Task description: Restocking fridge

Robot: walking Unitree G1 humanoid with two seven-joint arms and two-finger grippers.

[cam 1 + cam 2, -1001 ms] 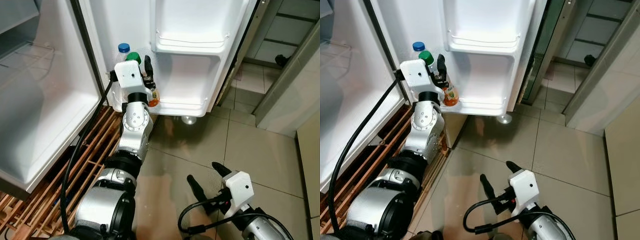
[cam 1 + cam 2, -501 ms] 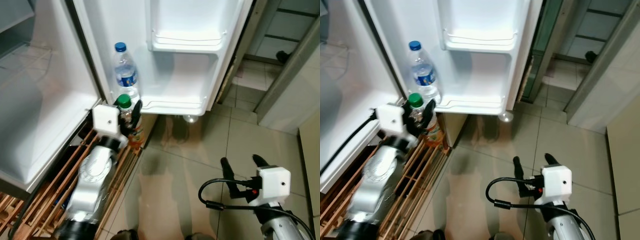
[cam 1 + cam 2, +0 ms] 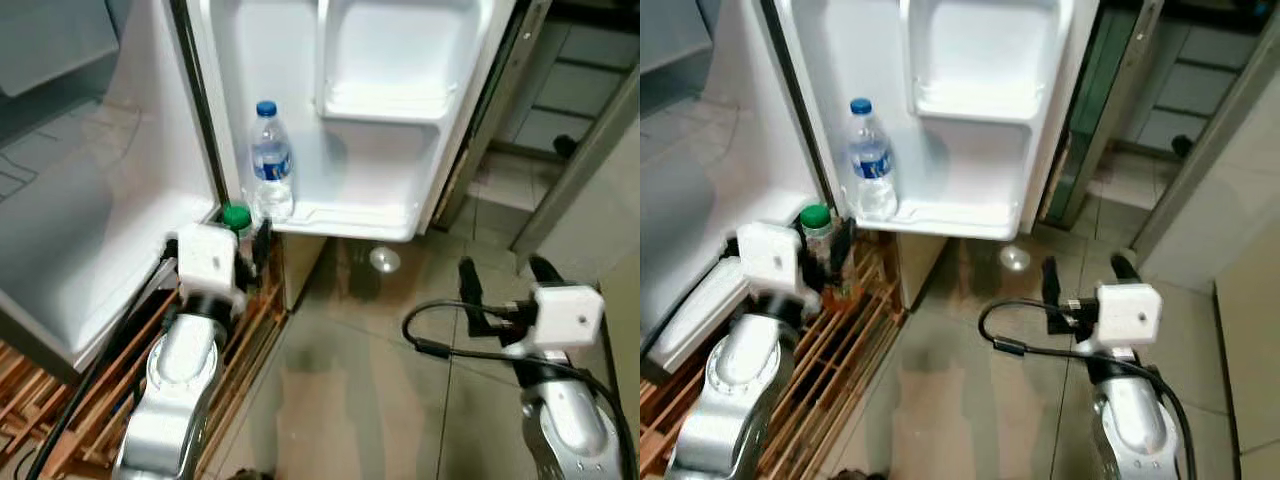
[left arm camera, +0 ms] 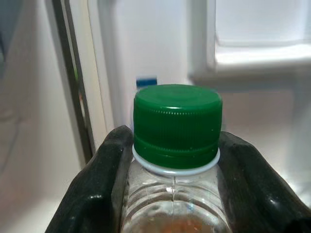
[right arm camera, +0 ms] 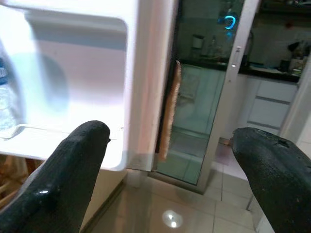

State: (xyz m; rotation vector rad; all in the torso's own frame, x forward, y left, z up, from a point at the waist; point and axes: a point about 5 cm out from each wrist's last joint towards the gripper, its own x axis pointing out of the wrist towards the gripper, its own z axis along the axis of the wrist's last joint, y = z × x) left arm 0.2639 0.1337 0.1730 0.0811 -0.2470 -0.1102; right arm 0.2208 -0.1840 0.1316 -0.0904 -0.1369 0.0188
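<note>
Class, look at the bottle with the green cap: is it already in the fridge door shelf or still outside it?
Outside. The green-capped bottle is held upright in the left gripper, below and beside the door shelf, where the water bottle stands.

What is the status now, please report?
Left end effector shut on green-capped bottle, low beside open fridge door. Right end effector open, idle. Water bottle on bottom door shelf.

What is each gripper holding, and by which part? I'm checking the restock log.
The left gripper holds the green-capped bottle by its neck, just under the cap. The right gripper is open, holding nothing.
</note>
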